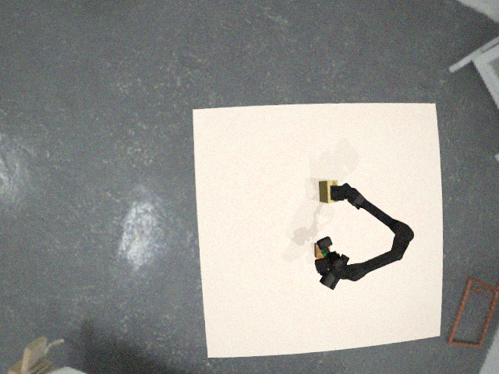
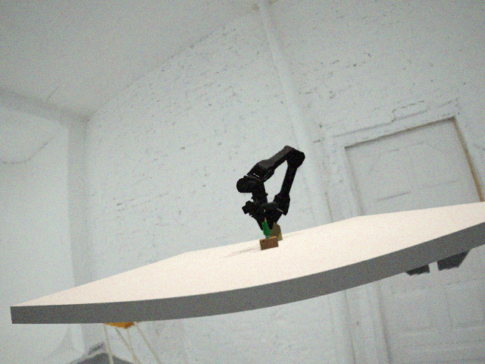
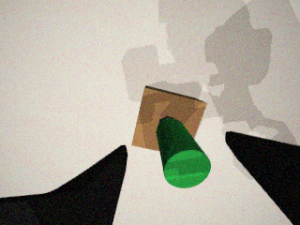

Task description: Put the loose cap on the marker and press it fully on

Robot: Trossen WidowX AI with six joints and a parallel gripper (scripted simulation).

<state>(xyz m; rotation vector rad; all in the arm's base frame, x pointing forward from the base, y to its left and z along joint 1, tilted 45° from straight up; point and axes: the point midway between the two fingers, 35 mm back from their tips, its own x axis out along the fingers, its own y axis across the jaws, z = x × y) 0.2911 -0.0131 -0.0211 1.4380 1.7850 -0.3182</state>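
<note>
Now the gripper point(image 3: 175, 155) stands wide open and holds nothing, its fingers apart from the green cap point(image 3: 180, 152) sitting on the marker in the wooden block point(image 3: 150, 117) near the table's point(image 1: 249, 305) middle.

Green cap point(image 3: 184, 152) upright on marker

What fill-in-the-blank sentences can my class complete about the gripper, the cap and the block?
1. The gripper jaws stand ____.
2. The cap is coloured ____.
3. The marker stands in a ____ block.
4. The jaws are ____ the cap, not touching it.

Missing words: open; green; brown; beside
</note>
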